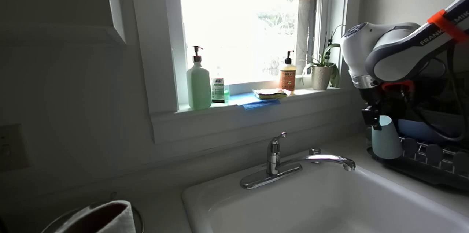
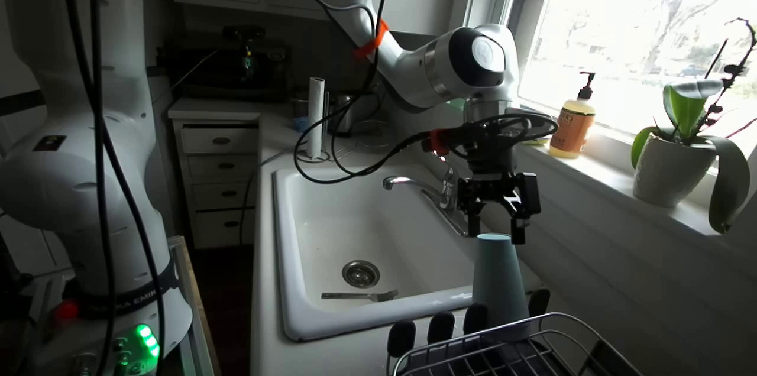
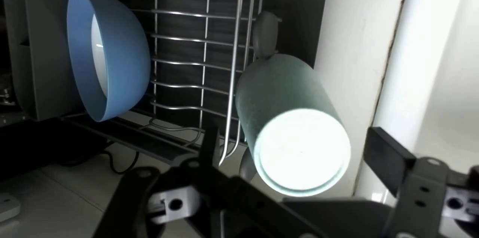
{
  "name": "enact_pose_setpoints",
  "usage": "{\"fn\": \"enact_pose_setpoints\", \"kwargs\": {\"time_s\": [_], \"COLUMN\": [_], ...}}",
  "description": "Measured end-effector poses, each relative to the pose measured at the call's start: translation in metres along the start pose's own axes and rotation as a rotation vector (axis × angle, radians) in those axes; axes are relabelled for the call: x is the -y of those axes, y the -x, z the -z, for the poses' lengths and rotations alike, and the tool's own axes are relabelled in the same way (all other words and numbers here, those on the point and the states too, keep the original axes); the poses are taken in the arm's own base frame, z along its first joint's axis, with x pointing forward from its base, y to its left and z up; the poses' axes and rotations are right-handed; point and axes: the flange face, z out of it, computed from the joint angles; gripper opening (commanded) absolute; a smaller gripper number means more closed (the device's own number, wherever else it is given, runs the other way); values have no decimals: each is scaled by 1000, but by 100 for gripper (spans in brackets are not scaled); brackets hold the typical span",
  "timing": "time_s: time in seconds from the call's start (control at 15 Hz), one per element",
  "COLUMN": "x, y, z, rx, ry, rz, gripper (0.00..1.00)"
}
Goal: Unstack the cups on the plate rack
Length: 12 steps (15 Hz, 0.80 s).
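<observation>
One pale light-blue cup shows in both exterior views [image 1: 386,143] [image 2: 500,287] and in the wrist view [image 3: 277,88]. It stands bottom-up and a little tilted at the corner of the plate rack [image 1: 432,169] [image 2: 568,318] [image 3: 302,17], beside the grey prong caps. Only one cup outline shows; I cannot tell whether the second cup is nested under it. My gripper [image 1: 372,120] [image 2: 495,230] is right above the cup, pointing down. In the wrist view my gripper [image 3: 297,153] is open, with its fingers apart on either side of the cup's base and gaps between.
A blue bowl [image 3: 129,54] sits tilted in the rack, also visible in an exterior view [image 1: 417,130]. The white sink [image 2: 285,258] with its faucet [image 1: 274,156] adjoins the rack. A fork [image 2: 361,295] lies in the sink. Bottles and a potted plant [image 2: 668,169] line the windowsill.
</observation>
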Motion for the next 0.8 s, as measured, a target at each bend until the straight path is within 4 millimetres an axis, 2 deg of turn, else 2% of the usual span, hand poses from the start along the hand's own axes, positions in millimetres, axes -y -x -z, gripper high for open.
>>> {"fn": "enact_pose_setpoints", "kwargs": {"time_s": [0.07,0.27,0.33,0.8], "x": [0,-1,0,3], "y": [0,0,0,-3], "z": [0,0,0,5], "rx": [0,1,0,-16], "ry": [0,0,0,15], "rz": [-1,-1,0,11], "gripper": [64,42,39,39]}}
